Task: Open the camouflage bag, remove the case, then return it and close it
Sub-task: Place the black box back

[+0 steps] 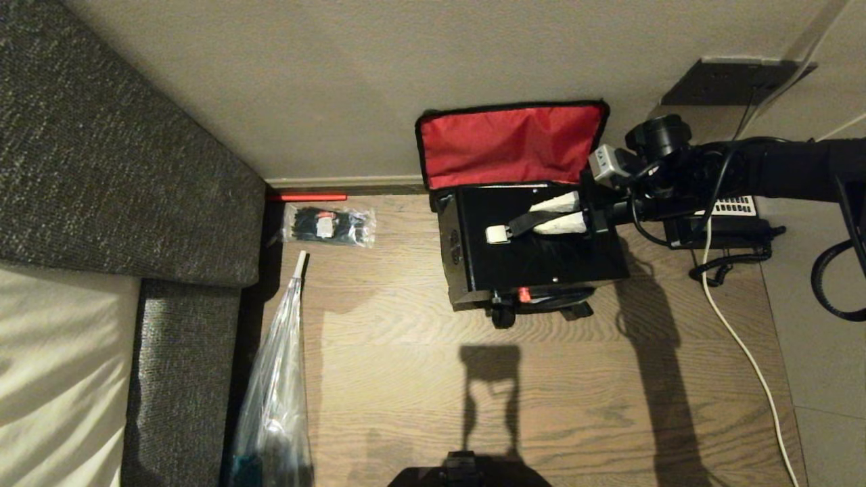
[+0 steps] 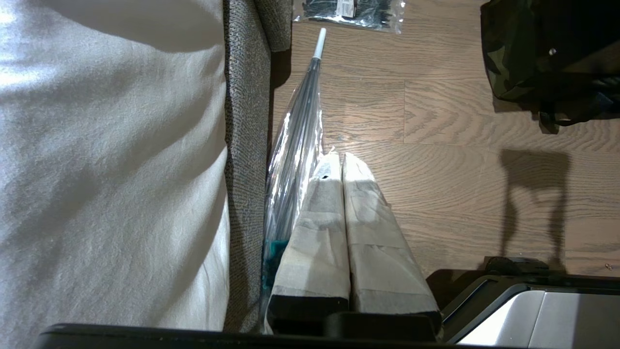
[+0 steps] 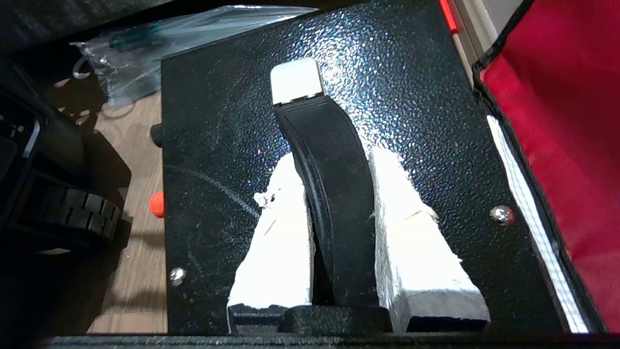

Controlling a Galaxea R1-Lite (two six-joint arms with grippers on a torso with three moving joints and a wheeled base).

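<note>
Right gripper: jaws clamped on case handle. Case sits in camouflage bag, by wall on floor; red lid open. Advice: lift straight up, keep case level, clear bag rim. Left gripper parked, jaws together, empty.

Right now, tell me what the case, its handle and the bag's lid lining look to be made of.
The case: probably hard panel, maybe metal or coated board, with pebbled glossy black finish that sparkles under light and shows screw heads. The handle, gripped by the right hand: likely matte black moulded plastic or rubber, with a white end cap. The lid lining: red woven fabric, probably nylon, softly creased.
</note>
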